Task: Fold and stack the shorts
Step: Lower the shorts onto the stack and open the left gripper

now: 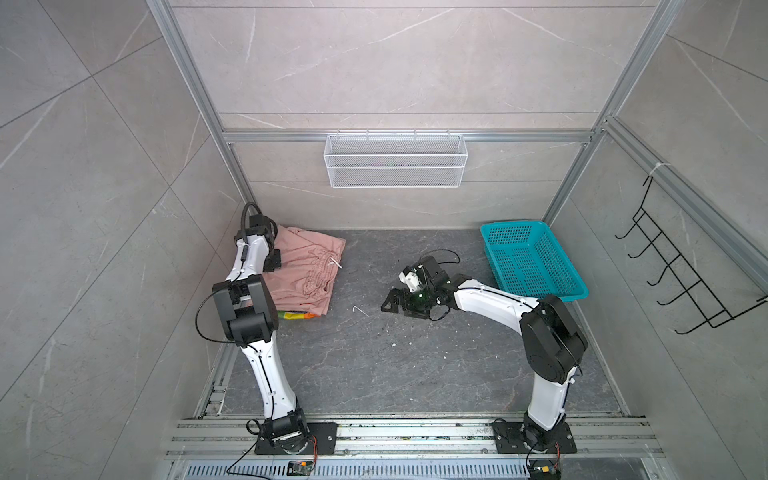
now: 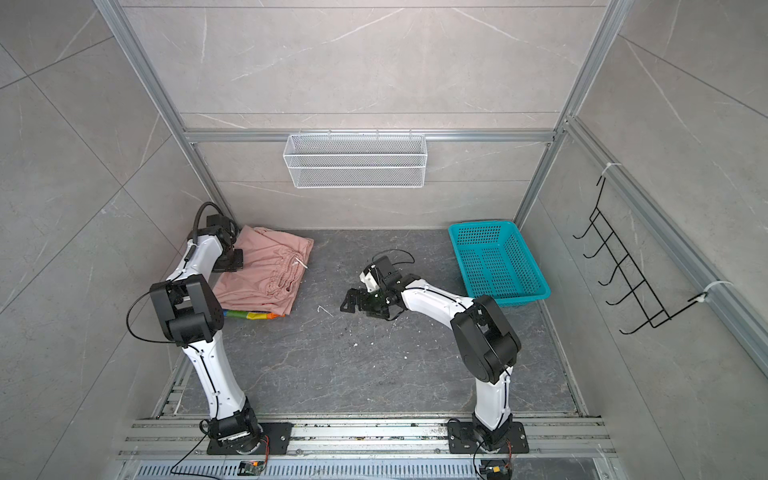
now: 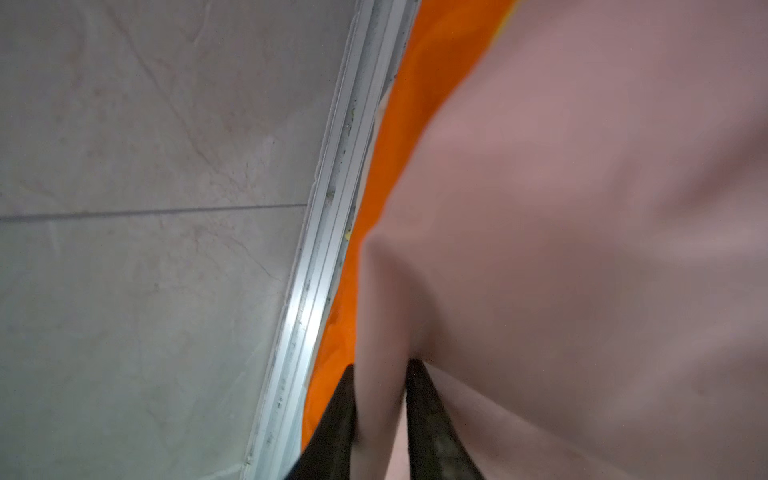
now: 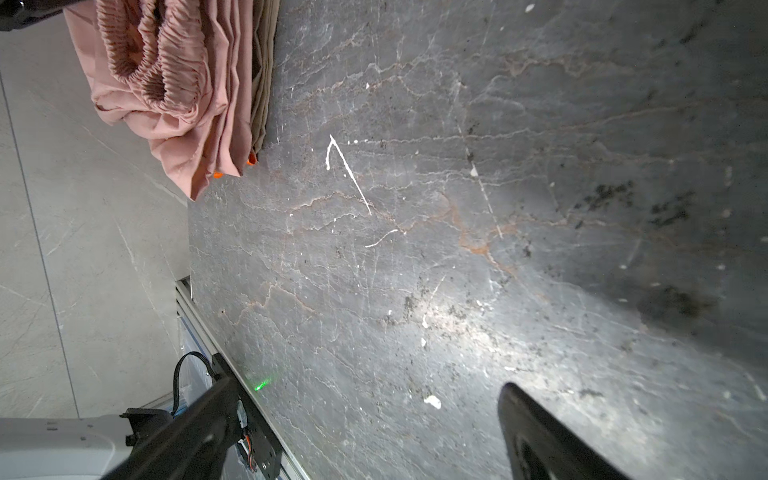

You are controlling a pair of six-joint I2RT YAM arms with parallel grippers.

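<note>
I have the stack of shorts at the far side of the table (image 1: pixel 415 365) from the teal basket (image 1: pixel 511 226), well apart from it and against the same back wall. The pink shorts (image 1: pixel 307 266) lie on top, folded but bunched at the waistband. The rainbow-striped shorts (image 1: pixel 295 316) peek out from under their near edge. In the right wrist view a beige edge, the beige shorts (image 4: pixel 262 83), shows beneath the pink.

My left gripper (image 3: pixel 380 365) sits on the edge of the stack farthest from the basket. Its fingers (image 3: pixel 428 415) stand a little apart with a ridge of pink cloth between them. I cannot tell whether they bite the cloth or merely flank it. My right gripper (image 1: pixel 395 301) hangs between the stack and the basket, nearer the stack, over bare table. Its jaws are wide apart and hold nothing.

I judge this to be the last step, setting the pink pair down. The basket holds no shorts, so nothing seems left to fetch.

Next I want the left fingers clear of that ridge. Then I lift them straight up, so the fold is not dragged off the pairs below.
</note>
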